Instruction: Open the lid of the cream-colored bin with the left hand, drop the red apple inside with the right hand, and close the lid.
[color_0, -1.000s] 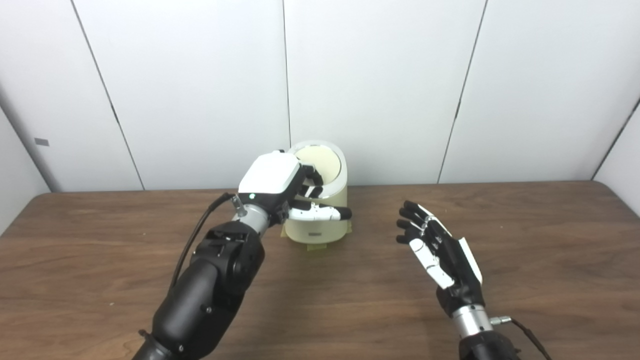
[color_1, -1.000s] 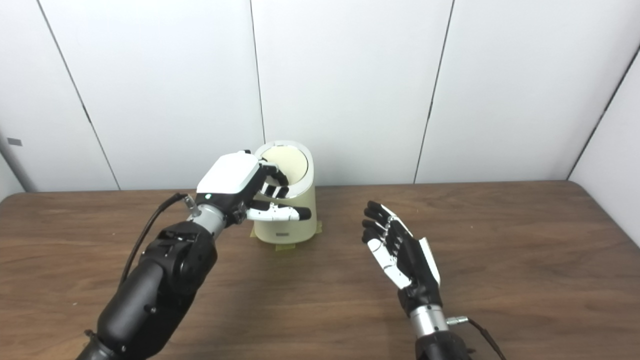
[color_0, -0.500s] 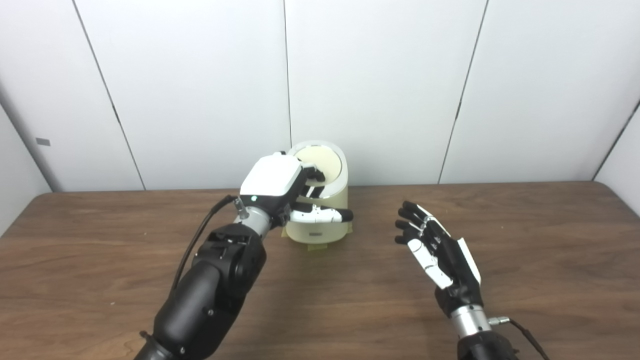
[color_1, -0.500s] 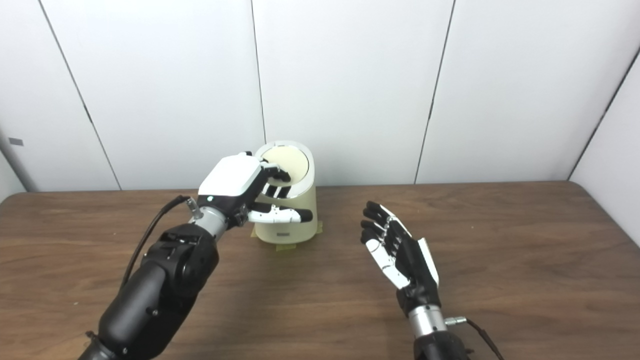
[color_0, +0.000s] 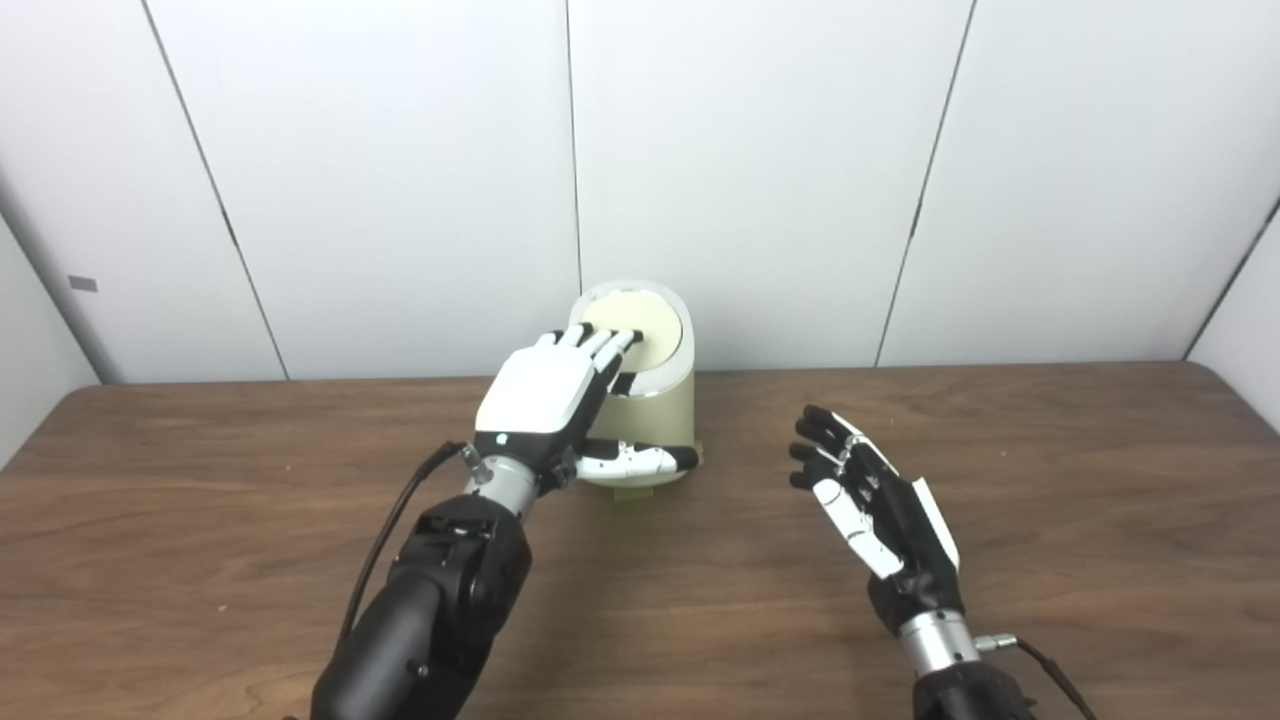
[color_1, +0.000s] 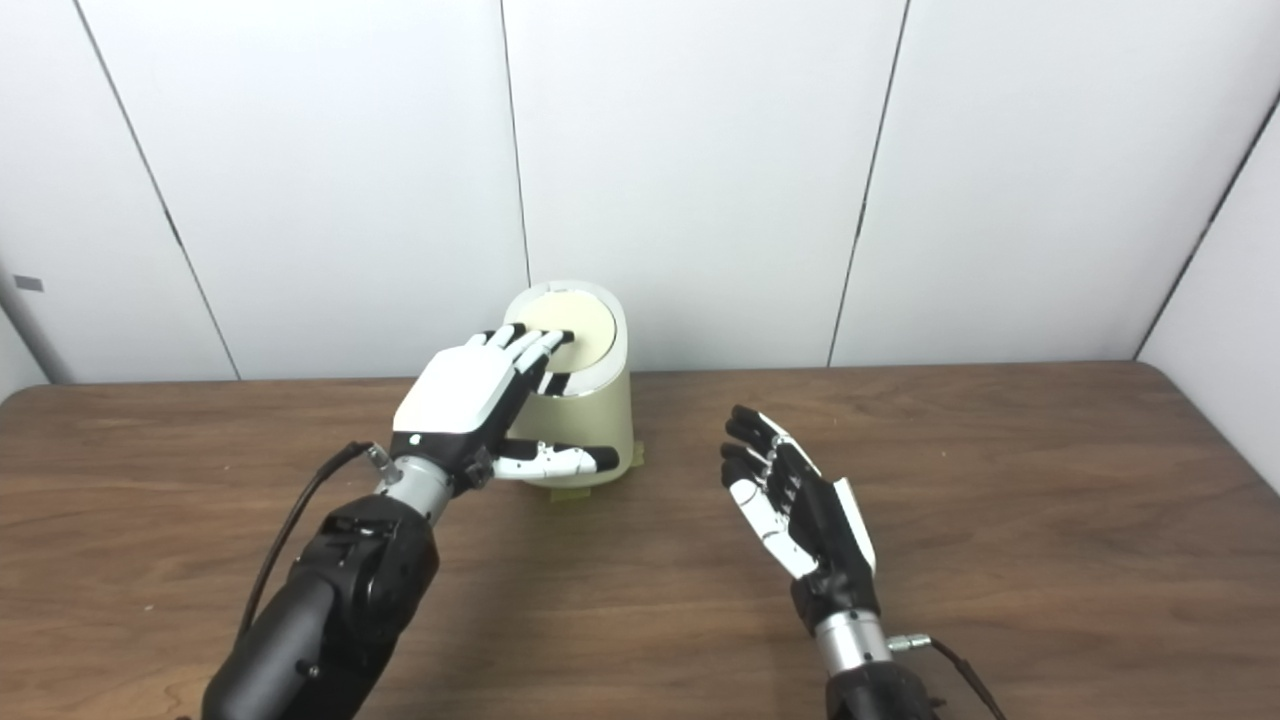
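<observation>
Left hand (color_0: 545, 395) spread flat, fingertips on bin lid (color_0: 640, 325)

Dark wood-grain table (color_0: 1050, 470), cream-colored bin (color_0: 655, 430) standing upright near its far edge, closed lid (color_0: 645, 322)

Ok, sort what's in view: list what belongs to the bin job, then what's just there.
Job: cream-colored bin; its lid, down; left hand, fingertips on the lid; right hand, open and empty. No apple in view.

Just there: wooden table; white wall panels.
</observation>
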